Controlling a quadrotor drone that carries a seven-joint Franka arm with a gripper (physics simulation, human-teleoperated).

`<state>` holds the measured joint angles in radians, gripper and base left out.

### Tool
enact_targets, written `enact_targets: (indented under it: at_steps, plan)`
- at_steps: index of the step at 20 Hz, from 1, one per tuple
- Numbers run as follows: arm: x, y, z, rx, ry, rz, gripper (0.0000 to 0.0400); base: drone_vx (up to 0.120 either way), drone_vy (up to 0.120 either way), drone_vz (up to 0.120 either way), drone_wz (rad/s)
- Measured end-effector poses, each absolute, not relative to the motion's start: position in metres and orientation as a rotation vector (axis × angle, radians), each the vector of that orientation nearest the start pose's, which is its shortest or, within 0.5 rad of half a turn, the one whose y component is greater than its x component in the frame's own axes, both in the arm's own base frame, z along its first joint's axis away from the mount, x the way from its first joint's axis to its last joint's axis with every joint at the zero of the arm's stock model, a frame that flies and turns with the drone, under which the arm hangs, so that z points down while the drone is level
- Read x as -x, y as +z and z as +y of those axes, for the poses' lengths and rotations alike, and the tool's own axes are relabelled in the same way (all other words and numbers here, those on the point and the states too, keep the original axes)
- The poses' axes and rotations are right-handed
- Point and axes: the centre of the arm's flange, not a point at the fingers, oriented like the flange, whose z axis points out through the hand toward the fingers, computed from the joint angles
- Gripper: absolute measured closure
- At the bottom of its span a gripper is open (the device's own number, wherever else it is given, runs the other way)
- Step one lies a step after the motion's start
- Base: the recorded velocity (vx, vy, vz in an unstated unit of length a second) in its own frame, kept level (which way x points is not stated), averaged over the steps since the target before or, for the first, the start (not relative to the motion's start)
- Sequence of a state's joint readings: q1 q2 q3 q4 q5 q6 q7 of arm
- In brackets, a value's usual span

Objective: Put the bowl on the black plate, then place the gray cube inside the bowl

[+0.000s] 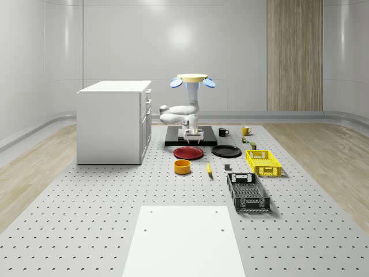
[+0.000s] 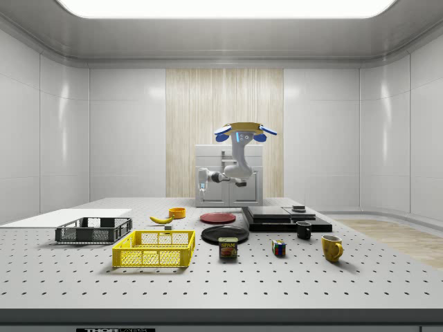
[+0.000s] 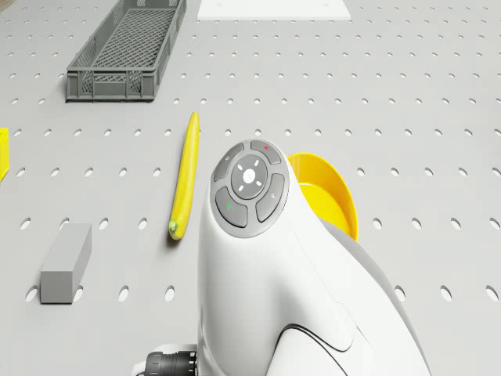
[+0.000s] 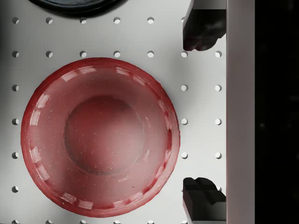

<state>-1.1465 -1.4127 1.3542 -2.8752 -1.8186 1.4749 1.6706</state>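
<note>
- One round yellow bowl (image 1: 182, 167) sits upright on the gray table with holes (image 1: 86, 231). Nothing holds it.
- Just beside it lies a long yellow banana (image 3: 185, 172), and past that the small gray cube (image 3: 66, 262).
- A flat red plate (image 1: 188, 153) is just behind the bowl, and the round black plate (image 1: 226, 151) is next to that one.
- Our gripper (image 4: 203, 114) hangs over the red plate. Its fingers (image 4: 201, 30) are spread wide and hold nothing.
- Our drone (image 1: 192, 78) hovers over a flat black slab (image 1: 173, 140), beside the white cabinet (image 1: 109, 124).
- We think the bowl comes first. We should move over its rim and go straight down. One finger goes inside and one outside. Then we squeeze gently and stay clear of the banana.
</note>
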Motion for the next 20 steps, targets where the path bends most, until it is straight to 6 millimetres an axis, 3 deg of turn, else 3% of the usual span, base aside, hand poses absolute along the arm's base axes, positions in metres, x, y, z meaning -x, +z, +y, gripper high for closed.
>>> enact_targets:
  at_steps: [20]
  plan:
    - [-0.3068,0.4907,0.0000,-0.001,0.785,-0.002,0.0000,0.120,0.000,0.000,0.000]
